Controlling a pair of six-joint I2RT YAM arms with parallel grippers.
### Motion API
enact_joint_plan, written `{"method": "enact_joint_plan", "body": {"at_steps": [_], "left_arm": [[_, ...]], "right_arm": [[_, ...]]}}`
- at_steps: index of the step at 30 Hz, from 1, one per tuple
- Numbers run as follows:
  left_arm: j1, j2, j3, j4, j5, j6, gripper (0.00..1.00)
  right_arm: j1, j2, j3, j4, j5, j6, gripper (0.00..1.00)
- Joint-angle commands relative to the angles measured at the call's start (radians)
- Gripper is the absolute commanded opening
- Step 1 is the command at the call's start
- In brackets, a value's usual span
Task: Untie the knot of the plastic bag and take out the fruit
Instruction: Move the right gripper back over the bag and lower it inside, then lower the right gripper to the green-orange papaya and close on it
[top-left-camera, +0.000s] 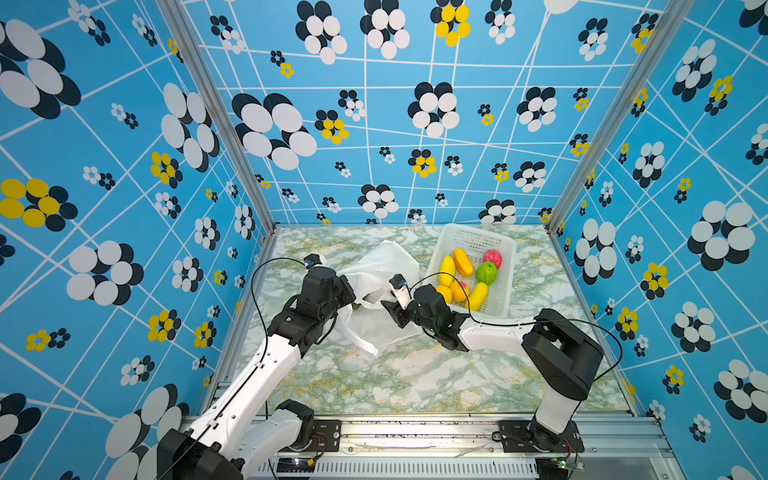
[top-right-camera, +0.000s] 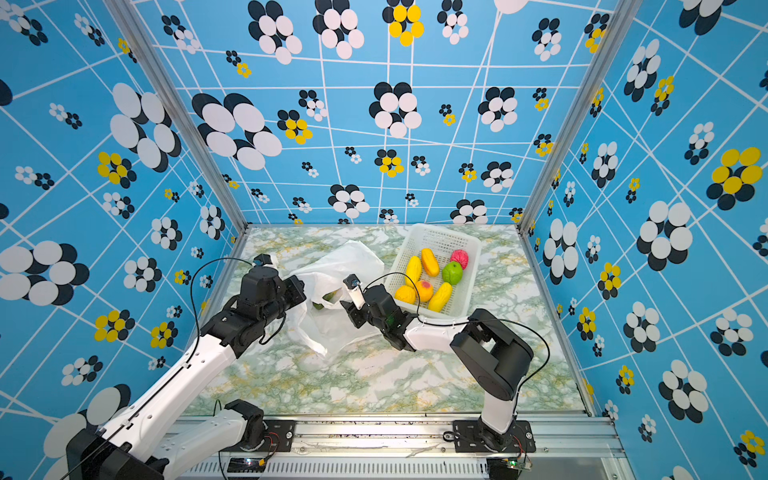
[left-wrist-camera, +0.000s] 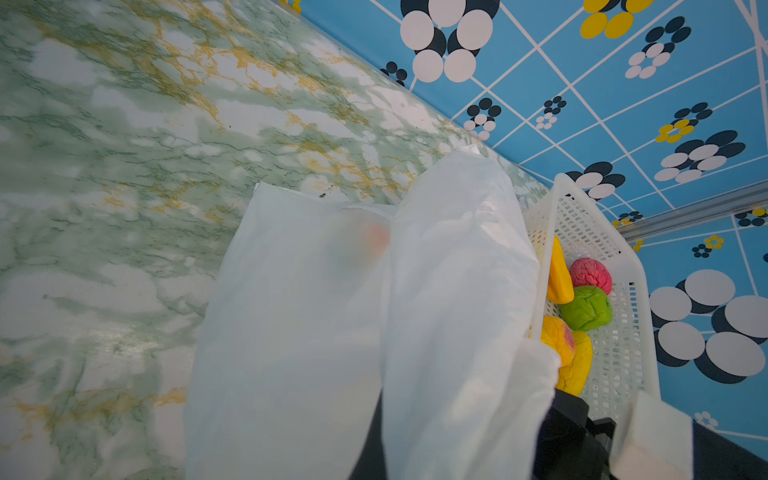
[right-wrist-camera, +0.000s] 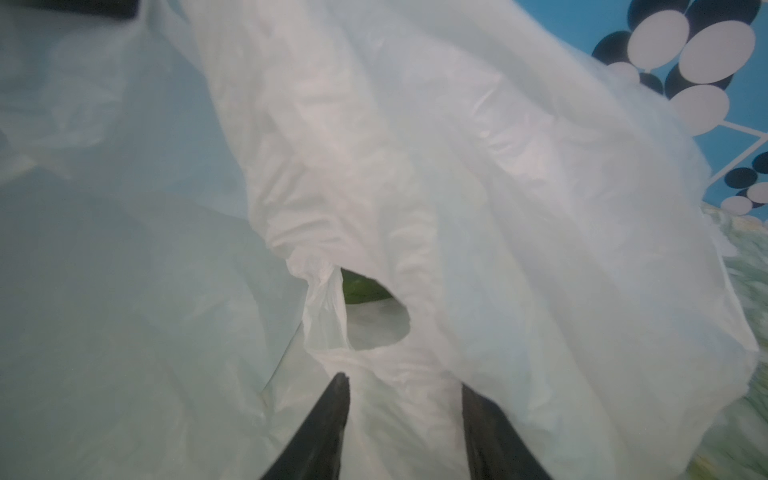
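Nearest the near edge of the tabletop (top-left-camera: 415, 374), the slack part of the plastic bag (top-left-camera: 382, 262) lies on the surface, left of centre. Above it, the bag is held raised at the left gripper (top-left-camera: 348, 293). The jaws are closed, and the film gathered there is judged to be pinched, though the contact itself is covered. Opposite, the right gripper (top-left-camera: 391, 312) is presented to the bag mouth with its jaws apart. In the right wrist view nothing is seen clamped between them. No knot can be made out and the mouth is open, so the untying step is judged complete. A green fruit (right-wrist-camera: 365, 286) is seen inside the opening. Toward the far right corner, seven fruit (top-left-camera: 462, 262) lie in the white basket (top-left-camera: 473, 241), just beside the bag.

The step in hand is judged to be extraction of the last visible piece. For the next move, the open jaws are to be passed through the opening clear of the loose handle loop (right-wrist-camera: 326, 320). They are then to be closed on the green fruit.
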Motion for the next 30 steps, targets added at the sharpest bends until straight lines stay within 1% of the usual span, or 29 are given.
{"method": "enact_joint_plan", "body": {"at_steps": [1, 5, 7, 10, 13, 18, 22, 24, 26, 28, 30], "left_arm": [[0.002, 0.002, -0.011, 0.025, 0.011, 0.019, 0.00], [0.001, 0.016, 0.010, -0.013, 0.004, 0.023, 0.00], [0.001, 0.012, 0.013, -0.016, 0.003, 0.025, 0.00], [0.000, 0.002, -0.001, 0.006, 0.009, 0.025, 0.00], [0.000, 0.005, 0.007, -0.005, 0.009, 0.027, 0.00], [-0.001, 0.011, 0.004, -0.001, 0.010, 0.029, 0.00], [0.000, 0.018, 0.013, 0.000, 0.024, 0.028, 0.00], [-0.002, 0.018, 0.013, 0.004, 0.032, 0.030, 0.00], [-0.003, 0.016, 0.010, 0.006, 0.031, 0.027, 0.00], [-0.008, 0.016, 0.007, 0.012, 0.038, 0.028, 0.00], [-0.021, 0.018, 0.014, 0.017, 0.043, 0.033, 0.00]], "right_arm": [[0.006, -0.055, -0.067, 0.093, 0.078, 0.016, 0.49], [0.016, -0.101, -0.171, 0.232, -0.038, -0.018, 0.55], [0.035, -0.105, -0.192, 0.272, -0.068, -0.048, 0.55], [0.065, -0.079, -0.172, 0.257, -0.067, -0.092, 0.54], [0.102, -0.051, -0.145, 0.224, -0.027, -0.137, 0.49], [0.180, -0.066, -0.224, 0.352, -0.014, -0.231, 0.50], [0.195, -0.025, -0.226, 0.374, -0.035, -0.222, 0.50], [0.199, 0.026, -0.221, 0.400, -0.025, -0.207, 0.50], [0.201, 0.083, -0.206, 0.428, -0.023, -0.194, 0.53], [0.201, 0.138, -0.162, 0.405, -0.014, -0.179, 0.53], [0.201, 0.173, -0.094, 0.321, 0.005, -0.156, 0.51]]}}
